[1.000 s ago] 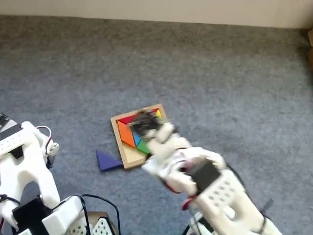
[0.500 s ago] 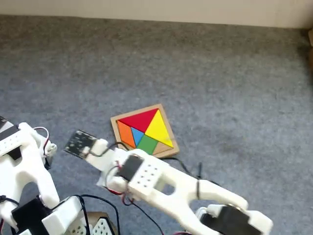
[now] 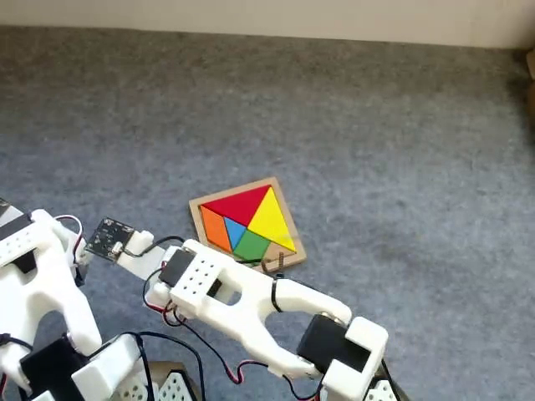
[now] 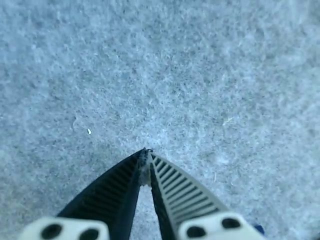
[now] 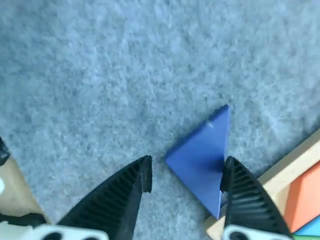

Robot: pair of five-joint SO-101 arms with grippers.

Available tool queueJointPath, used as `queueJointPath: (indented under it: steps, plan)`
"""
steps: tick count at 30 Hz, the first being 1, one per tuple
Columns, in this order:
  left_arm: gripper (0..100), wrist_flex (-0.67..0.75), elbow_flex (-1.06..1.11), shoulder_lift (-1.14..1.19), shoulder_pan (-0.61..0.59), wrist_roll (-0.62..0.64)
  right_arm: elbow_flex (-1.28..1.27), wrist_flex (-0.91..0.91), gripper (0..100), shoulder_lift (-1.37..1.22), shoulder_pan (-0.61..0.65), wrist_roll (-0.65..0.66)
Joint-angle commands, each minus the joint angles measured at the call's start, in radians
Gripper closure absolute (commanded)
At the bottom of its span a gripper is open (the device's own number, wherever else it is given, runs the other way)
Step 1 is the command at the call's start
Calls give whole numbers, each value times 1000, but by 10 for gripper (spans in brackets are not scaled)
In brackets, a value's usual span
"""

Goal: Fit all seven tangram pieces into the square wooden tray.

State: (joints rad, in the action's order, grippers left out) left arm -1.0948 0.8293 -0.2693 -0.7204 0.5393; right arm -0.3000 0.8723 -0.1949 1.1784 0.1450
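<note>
Swinging off the tray (image 3: 233,191) since 1.0 s ago, the right arm (image 3: 209,288) stretches past its left corner in the high view, the left gripper (image 4: 146,167) sits closed over bare carpet (image 4: 150,75) in its wrist view, and the right gripper (image 5: 186,175) gapes around the blue triangle (image 5: 202,152) just beside the tray, its long edge running along the fingers (image 5: 125,200).

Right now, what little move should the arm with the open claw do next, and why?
Probably lower the right gripper straight down around the blue triangle. Its jaws stand open about the piece, which lies flat on the carpet just outside the wooden tray, so it likely needs grasping first.
</note>
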Motion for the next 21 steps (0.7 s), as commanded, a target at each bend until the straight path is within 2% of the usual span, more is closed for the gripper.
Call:
queueJointPath:
  steps: [1,5,19,21]
  plan:
    - [995,11,-5,-39,-15,-8,58,-22,770,7,7,-11]
    - [995,12,-8,-39,-50,-8,56,-22,770,-19,5,-11]
    - [995,12,-8,-39,-50,-8,96,-21,771,-97,-13,-14]
    - [995,12,-8,-39,-50,-8,101,-21,771,-99,-19,-60]
